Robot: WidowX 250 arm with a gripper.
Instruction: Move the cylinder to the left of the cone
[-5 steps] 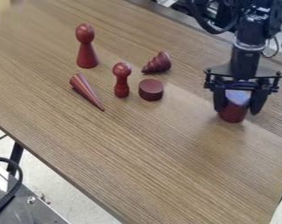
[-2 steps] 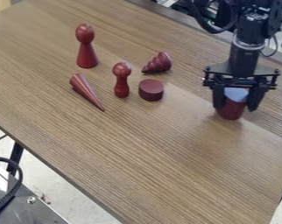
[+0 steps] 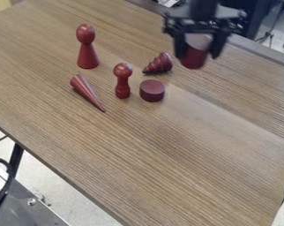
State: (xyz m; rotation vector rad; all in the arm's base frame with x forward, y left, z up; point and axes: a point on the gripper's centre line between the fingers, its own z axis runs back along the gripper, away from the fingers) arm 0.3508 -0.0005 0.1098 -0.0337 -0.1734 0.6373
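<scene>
In the camera view, your gripper is closed around the dark red cylinder, which appears to be held above the wooden table. So the grasp is done; you have the carry, lowering and release left. The smooth cone, probably your reference, lies on its side well to the gripper's left in view, past the ridged cone and short disc. You can make out no writing on the pieces.
</scene>
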